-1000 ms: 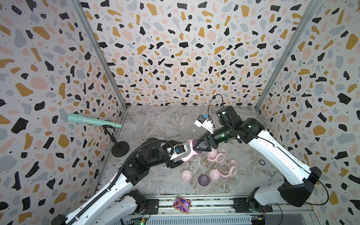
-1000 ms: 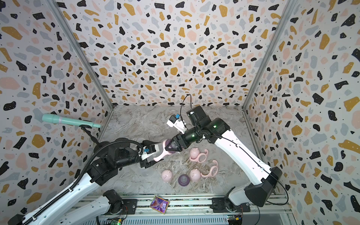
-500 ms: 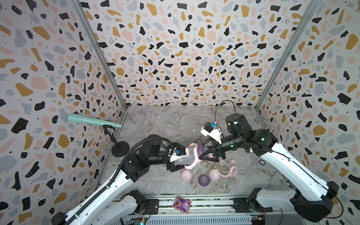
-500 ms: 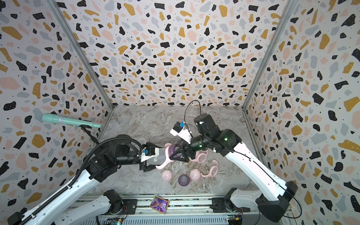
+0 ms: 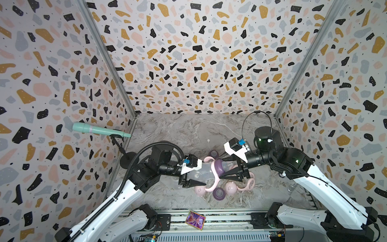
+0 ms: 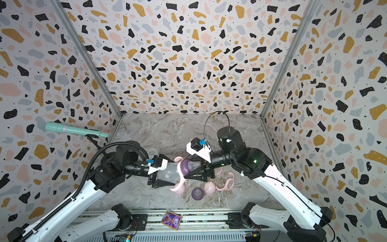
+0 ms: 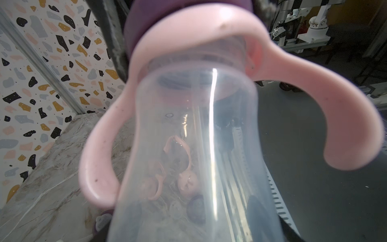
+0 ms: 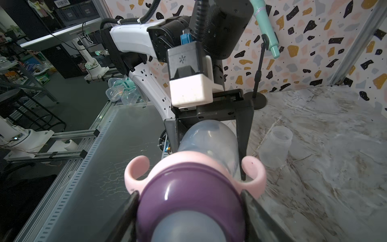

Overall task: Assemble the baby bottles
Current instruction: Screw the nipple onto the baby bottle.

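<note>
One of the baby bottles [image 5: 199, 172] [image 6: 167, 174] hangs lying level above the table between both arms. My left gripper [image 5: 202, 175] [image 6: 169, 176] is shut on its clear body [image 7: 194, 157]. A pink two-handled collar [image 5: 210, 187] [image 7: 314, 100] sits round its neck. My right gripper [image 5: 222, 168] [image 8: 189, 209] is shut on the purple teat ring [image 5: 218, 166] [image 8: 188, 188] at the neck, a finger [image 8: 255, 211] on each side. Loose below lie three pink dome caps [image 5: 200, 189] [image 5: 231, 187], a purple teat ring [image 5: 218, 193] and two pink collars [image 5: 249, 184].
A clear bottle body [image 8: 274, 146] [image 6: 151, 150] stands on the marble table behind my left arm. Another purple ring [image 5: 213, 154] lies farther back. A mint microphone [image 5: 98, 130] on a black stand [image 5: 127, 160] is at the left wall. A card [image 5: 195, 220] lies on the front rail.
Both arms have carried the bottle a little to the right and towards the front. The right arm has swung outwards. Both grips look the same.
</note>
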Controlling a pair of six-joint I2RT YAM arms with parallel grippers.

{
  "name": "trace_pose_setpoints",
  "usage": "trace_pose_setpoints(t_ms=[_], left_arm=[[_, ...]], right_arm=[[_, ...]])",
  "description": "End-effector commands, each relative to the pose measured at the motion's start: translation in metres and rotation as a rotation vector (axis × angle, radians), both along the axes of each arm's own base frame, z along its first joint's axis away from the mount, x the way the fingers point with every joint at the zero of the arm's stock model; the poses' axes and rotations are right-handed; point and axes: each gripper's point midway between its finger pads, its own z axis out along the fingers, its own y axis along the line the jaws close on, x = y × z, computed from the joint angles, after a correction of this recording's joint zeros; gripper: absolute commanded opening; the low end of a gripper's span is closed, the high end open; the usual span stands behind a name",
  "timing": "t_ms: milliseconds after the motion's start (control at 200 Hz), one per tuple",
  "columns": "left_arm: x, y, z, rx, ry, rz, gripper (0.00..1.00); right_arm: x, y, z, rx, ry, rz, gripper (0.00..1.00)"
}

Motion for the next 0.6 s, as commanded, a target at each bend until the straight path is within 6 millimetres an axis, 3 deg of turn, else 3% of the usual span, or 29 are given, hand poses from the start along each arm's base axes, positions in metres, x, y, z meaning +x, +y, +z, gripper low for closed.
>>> trace_pose_setpoints(t_ms=[0,195,335,456,596], left_arm=[[-0.019,-0.004,0.033,-0.116,-0.038,-0.111,0.00],[-0.009,-0.004,0.054,-0.178,-0.049,-0.021,0.00],[0.001,0.002,0.072,-0.250,-0.110,0.080,0.00],[-0.021,0.004,0.069,-0.249,-0.103,-0.039,0.00],[-0.025,-0.002,0.056,-0.173,-0.014,-0.118,0.00]], right_arm=[[0.015,0.012,0.011,0.054,-0.088,-0.034,0.00],[0.023,0.025,-0.011,0.021,-0.056,-0.089,0.00],[0.020,0.032,-0.015,0.060,0.023,-0.069,0.00],[0.009,0.027,-0.008,0.087,-0.016,-0.006,0.00],[0.009,0.017,0.000,0.108,-0.073,-0.010,0.00]])
